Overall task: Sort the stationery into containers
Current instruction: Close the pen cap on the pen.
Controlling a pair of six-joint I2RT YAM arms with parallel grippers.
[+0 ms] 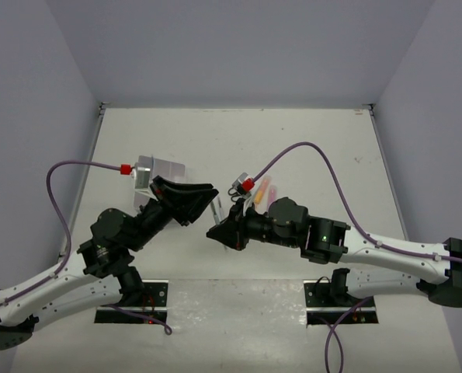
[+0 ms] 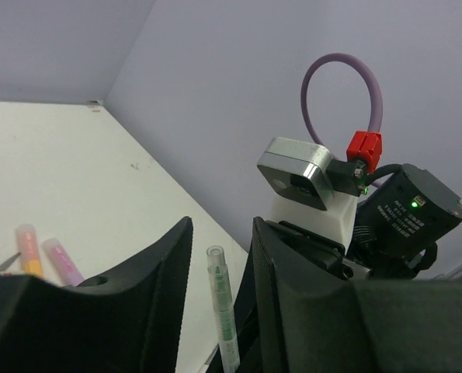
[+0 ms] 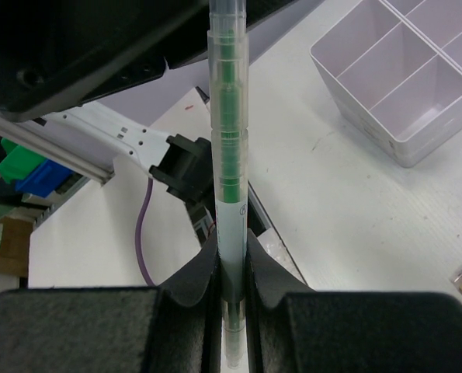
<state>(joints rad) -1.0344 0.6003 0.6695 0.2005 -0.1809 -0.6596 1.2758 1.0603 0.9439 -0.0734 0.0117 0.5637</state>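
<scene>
Pen (image 3: 229, 155) lengthwise in tight right hand (image 3: 231, 252)

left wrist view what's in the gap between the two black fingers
A clear pen with green inside stands between the fingers of the left gripper; the right wrist view shows the right gripper shut on it.

**A clear pen stands between the parted fingers**

The left tool (image 2: 223, 233) holds its two black fingers (image 2: 149, 303) apart. A clear pen (image 2: 221, 311) with green inside stands upright in the gap, nearer to the right finger; whether it touches is not clear. Behind it is the other arm's wrist camera (image 2: 297, 175), with a red plug (image 2: 364, 150) and a looped purple cable (image 2: 335, 66). At the far left of the white counter (image 2: 67, 155), an orange marker (image 2: 29, 250) and a pink marker (image 2: 62, 263) lie side by side.
</scene>
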